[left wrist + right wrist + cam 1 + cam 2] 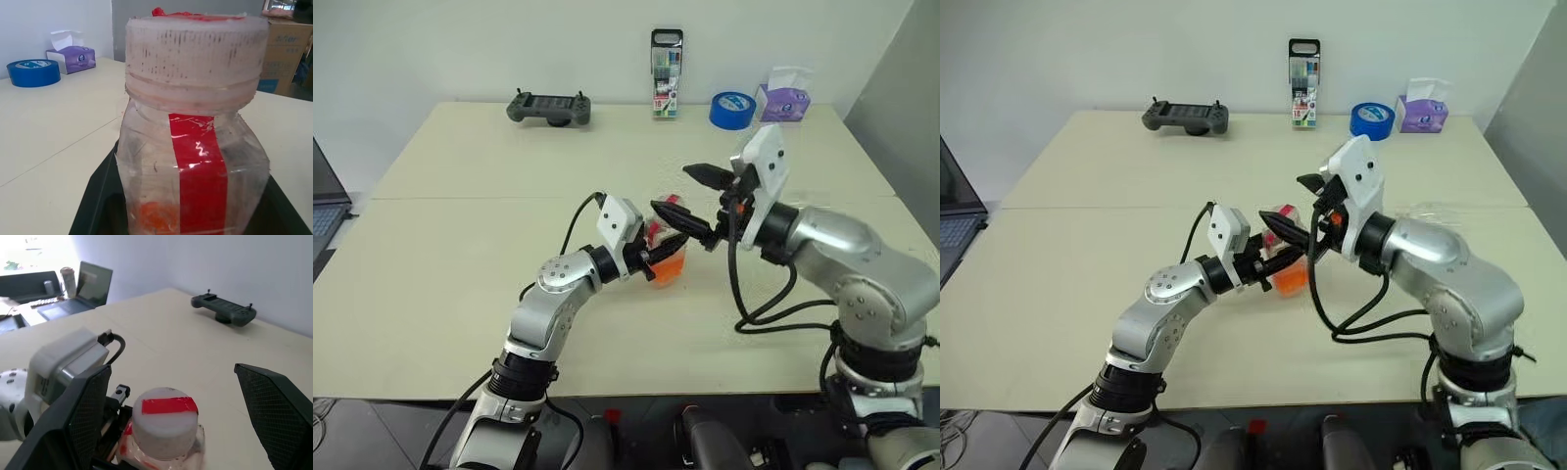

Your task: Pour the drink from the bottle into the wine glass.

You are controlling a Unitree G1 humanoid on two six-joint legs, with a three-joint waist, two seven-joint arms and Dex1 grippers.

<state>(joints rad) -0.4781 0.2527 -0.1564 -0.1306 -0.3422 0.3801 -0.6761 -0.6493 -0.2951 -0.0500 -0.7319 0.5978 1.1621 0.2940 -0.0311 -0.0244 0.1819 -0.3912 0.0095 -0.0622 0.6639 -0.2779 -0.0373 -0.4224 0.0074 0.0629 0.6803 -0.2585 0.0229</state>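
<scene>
Left end effector (658, 257), head views: clamped on the bottle (667, 250), which it holds upright near the middle of the worktop (460, 245). The drink (668, 266) shows as an orange layer in the bottle's lower part. Whether the bottle's base touches the worktop, cannot tell.

Right end effector (697, 204), same views: fingers spread wide, one dark finger above and behind the bottle's top, the other reaching level across the front of it; neither finger is seen gripping the bottle.

Along the far edge of the worktop: a dark handheld controller (549, 108), an upright pack of pens (667, 73), a blue tape roll (732, 109) and a purple tissue box (784, 100). All stand well apart from the bottle. A laptop (325, 211) sits off the worktop's left side.

Left wrist view: the bottle sits between the black fingers (98, 196), close against the camera. White ribbed cap (193, 56) is on, a strip of red tape (200, 171) runs down the clear wall, and a little orange shows low inside. The tape roll and tissue box lie behind.

Right wrist view: both textured black fingers (88, 406) stand far apart, with the capped bottle top, a red strip across it, between them and untouched. The left end effector's white housing (68, 362) is just beside the bottle. The controller lies beyond.
</scene>
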